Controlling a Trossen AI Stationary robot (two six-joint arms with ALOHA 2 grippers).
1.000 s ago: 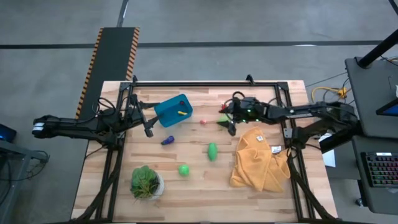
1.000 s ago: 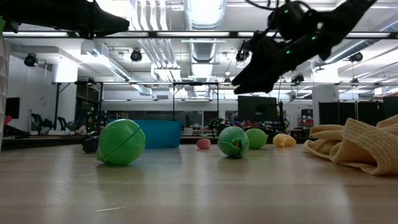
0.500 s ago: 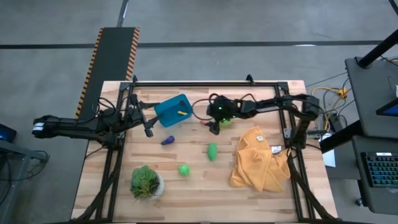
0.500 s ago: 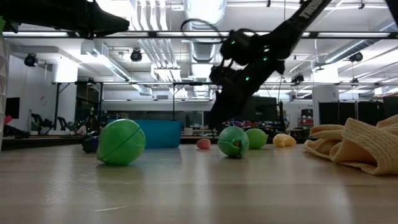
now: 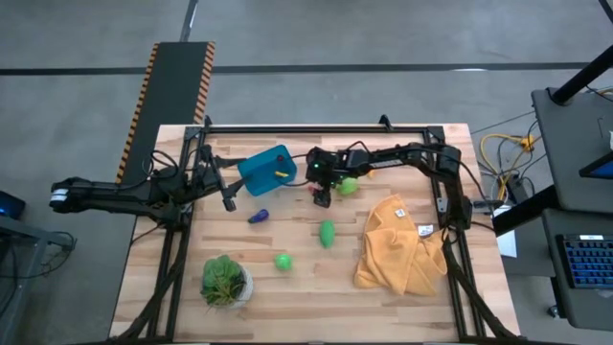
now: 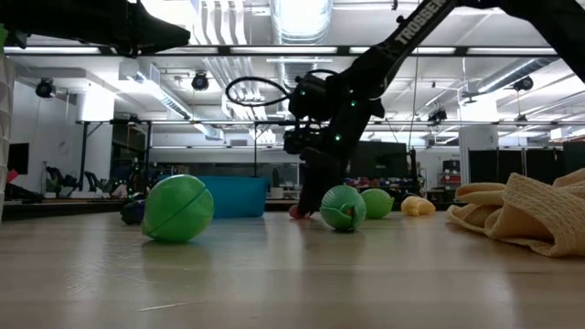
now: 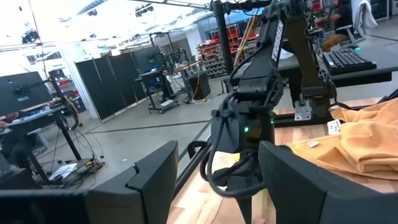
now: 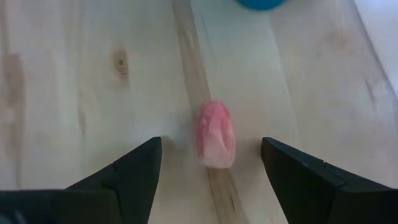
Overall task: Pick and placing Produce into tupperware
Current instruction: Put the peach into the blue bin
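Right gripper [image 8: 211, 163] is low over the wooden table [image 5: 306, 287], jaws apart and straddling a small pink-red produce piece [image 8: 216, 134] without touching it, just beside the teal tupperware [image 5: 267, 170], which has a yellow piece inside. Left gripper [image 5: 228, 196] waits with jaws apart on the tub's other side. Purple eggplant [image 5: 258, 217] and green pieces [image 5: 327, 233] lie loose on the table.

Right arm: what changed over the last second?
The right gripper swung left across the table and came down over the small pink piece, fingers open on either side of it, nothing held yet. The left gripper, teal tub, other produce and yellow cloth stayed put.
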